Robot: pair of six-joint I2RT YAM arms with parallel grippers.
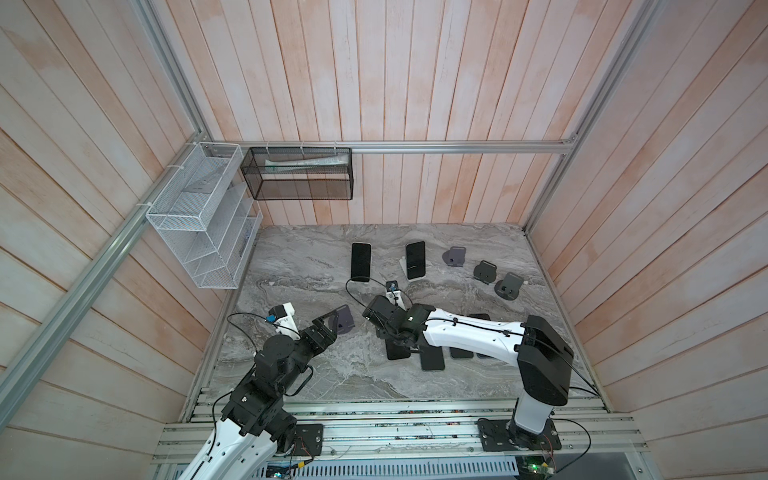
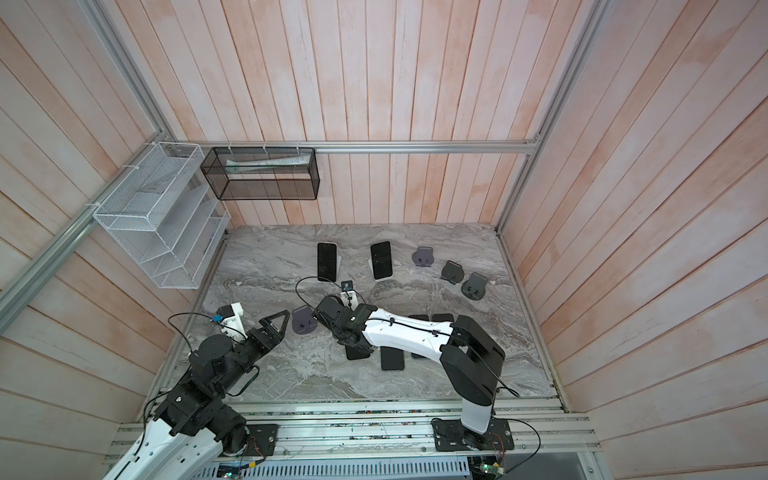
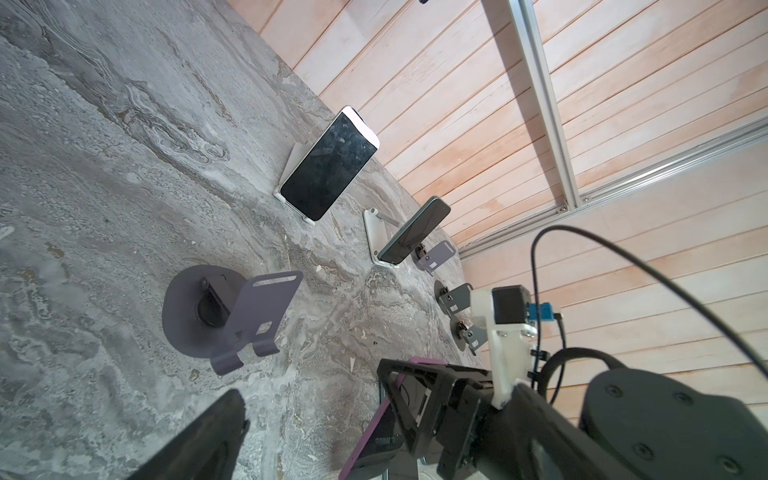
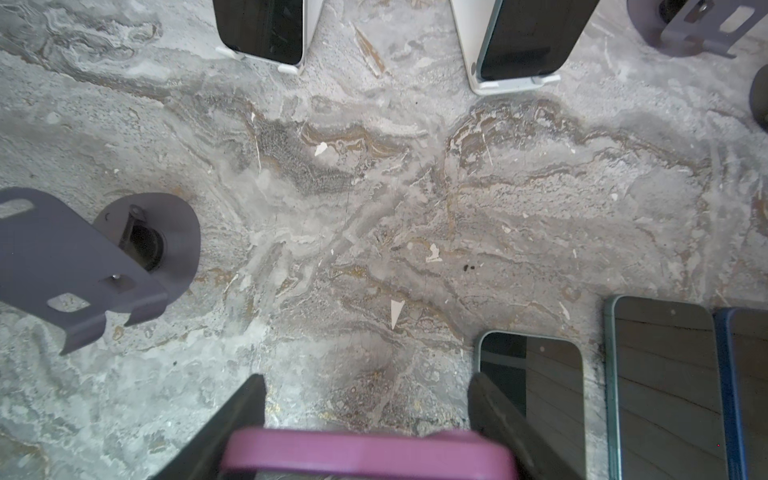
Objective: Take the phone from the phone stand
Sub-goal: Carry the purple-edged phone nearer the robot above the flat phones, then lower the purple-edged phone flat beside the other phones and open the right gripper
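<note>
Pink phone [image 4: 365, 453] was off the purple stand [image 4: 83, 266], pinched in the right gripper [image 4: 365, 378]!
The right wrist view caught it clamped between both fingers over the table [image 4: 374, 208]. Both top views hid that grip beneath the wrist. The left wrist view also showed the phone's purple edge slanting low, though I couldn't tell if it touched the table. The left gripper [image 1: 332, 326] hung just beside the empty stand, jaws spread wide, holding nothing.
</note>
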